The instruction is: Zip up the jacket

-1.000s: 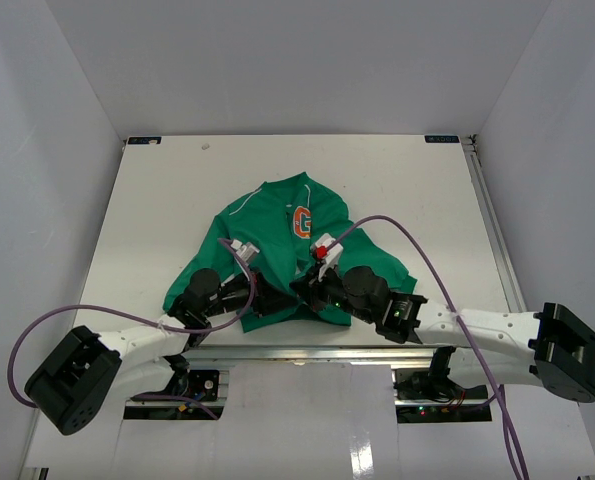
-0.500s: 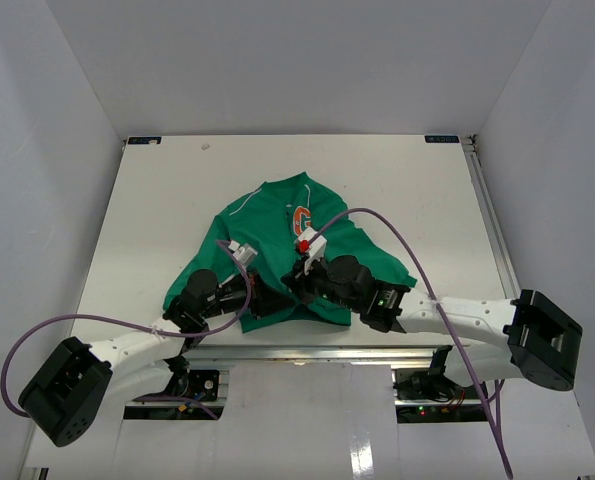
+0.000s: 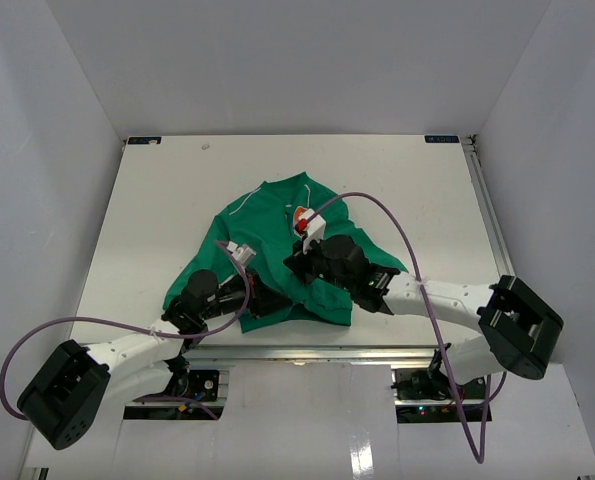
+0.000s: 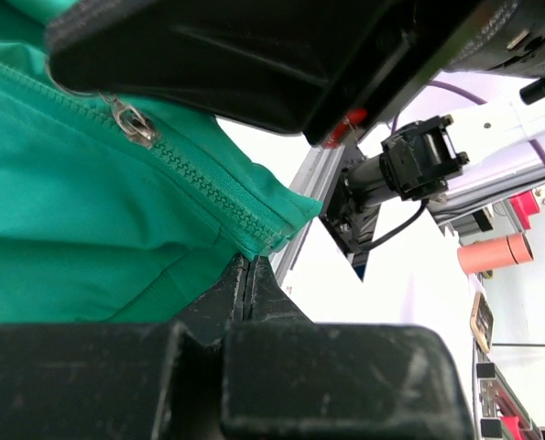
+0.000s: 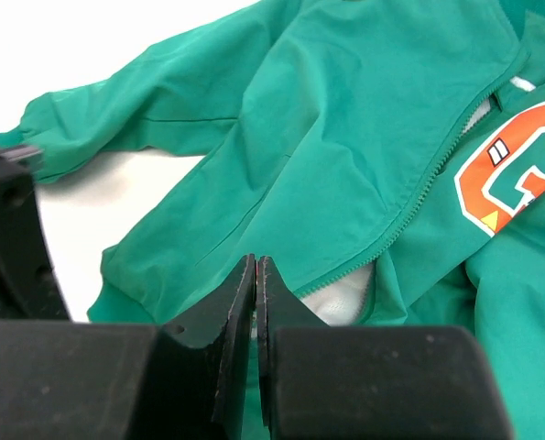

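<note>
The green jacket (image 3: 267,225) lies flat mid-table with its collar at the far side. My left gripper (image 3: 280,302) is at the near hem, its jaws pressed together on the bottom corner of the zipper (image 4: 254,240). A little farther up the front, my right gripper (image 3: 299,268) hangs over the zipper line. In the left wrist view the metal slider (image 4: 131,124) sits on closed teeth, and its pull runs up under the right gripper's black body. My right gripper (image 5: 256,266) is shut. Ahead of it the zipper gapes over pale lining (image 5: 343,302), beside the orange G (image 5: 515,174).
An aluminium rail (image 3: 317,352) runs along the table's near edge just in front of the hem. Purple cables (image 3: 417,250) loop over both arms. White walls (image 3: 37,150) close in the table on three sides. The jacket's left sleeve (image 5: 144,119) stretches out sideways.
My right gripper has moved up the jacket front, away from the hem and towards the collar. The left gripper has stayed at the hem.
</note>
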### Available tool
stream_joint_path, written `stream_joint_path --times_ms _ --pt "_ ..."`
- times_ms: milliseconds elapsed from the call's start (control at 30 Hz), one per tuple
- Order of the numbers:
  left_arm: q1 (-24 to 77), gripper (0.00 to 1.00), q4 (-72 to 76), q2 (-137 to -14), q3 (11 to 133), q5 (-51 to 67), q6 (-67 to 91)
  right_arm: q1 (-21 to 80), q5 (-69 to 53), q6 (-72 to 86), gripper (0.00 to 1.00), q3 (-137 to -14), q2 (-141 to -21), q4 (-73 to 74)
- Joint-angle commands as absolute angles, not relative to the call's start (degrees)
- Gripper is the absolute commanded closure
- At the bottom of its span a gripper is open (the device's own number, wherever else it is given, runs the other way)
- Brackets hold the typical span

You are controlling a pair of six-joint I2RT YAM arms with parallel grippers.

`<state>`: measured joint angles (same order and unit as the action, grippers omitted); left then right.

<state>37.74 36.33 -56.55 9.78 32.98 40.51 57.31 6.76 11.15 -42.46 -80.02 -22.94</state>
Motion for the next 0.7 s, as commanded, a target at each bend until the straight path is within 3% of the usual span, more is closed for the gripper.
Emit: stream_joint_path --times_ms 0,667 --pt "38.32 1.0 32.07 -55.99 8.08 35.84 40.48 54.21 10.02 9.8 0.92 -47.59 -83.03 -27.86" --pt "38.32 1.0 23.18 -51.59 4.08 17.77 43.27 41.37 8.77 8.97 0.92 -55.54 -93.42 -29.86"
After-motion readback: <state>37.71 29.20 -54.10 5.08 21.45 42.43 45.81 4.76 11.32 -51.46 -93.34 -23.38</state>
